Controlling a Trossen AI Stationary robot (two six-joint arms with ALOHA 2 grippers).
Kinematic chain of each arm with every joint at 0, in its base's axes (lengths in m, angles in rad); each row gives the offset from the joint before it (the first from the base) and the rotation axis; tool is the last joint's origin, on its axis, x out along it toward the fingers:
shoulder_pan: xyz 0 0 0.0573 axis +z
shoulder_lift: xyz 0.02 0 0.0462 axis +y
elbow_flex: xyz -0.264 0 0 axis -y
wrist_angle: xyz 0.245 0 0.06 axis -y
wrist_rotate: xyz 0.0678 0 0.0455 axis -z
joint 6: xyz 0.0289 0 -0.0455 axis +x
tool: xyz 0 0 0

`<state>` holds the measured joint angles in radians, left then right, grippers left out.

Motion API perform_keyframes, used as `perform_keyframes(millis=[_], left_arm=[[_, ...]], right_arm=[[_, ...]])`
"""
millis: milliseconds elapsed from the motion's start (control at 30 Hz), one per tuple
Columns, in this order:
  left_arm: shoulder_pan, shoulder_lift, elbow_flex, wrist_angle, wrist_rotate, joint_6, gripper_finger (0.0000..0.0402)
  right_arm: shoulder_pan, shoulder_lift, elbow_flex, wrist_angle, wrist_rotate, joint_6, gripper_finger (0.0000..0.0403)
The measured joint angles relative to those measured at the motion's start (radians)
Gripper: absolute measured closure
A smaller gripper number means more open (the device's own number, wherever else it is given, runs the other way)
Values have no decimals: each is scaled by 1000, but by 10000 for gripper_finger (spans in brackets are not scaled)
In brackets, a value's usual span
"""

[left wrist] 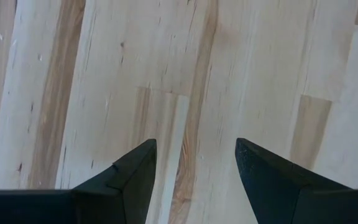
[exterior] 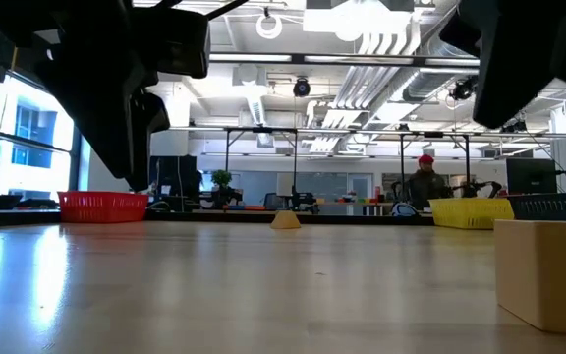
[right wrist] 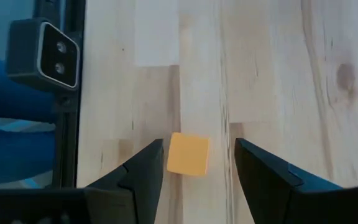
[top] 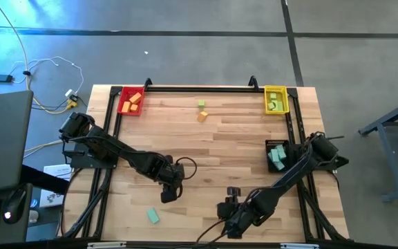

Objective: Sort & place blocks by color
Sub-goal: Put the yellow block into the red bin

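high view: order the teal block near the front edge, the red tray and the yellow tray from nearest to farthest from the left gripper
Measured from the left gripper, open above bare wood:
1. Teal block, just in front of it near the front edge.
2. Red tray, back left corner.
3. Yellow tray, back right corner, clearly farthest.

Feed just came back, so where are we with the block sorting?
Done: orange blocks in the red tray, green in the yellow tray, teal in the dark tray. In hand: right gripper, open, straddles an orange block near the front edge. Left: a teal block, plus a green and orange pair at the back. Left gripper is open, empty.
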<state>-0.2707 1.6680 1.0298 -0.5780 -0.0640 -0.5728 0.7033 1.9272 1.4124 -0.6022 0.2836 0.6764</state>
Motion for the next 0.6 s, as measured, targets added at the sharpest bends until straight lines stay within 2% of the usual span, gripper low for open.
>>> perform_keyframes(millis=[600], left_arm=[[0,0,0,0,-4,0,198]], right_arm=[[7,87,0,8,-16,110,222]])
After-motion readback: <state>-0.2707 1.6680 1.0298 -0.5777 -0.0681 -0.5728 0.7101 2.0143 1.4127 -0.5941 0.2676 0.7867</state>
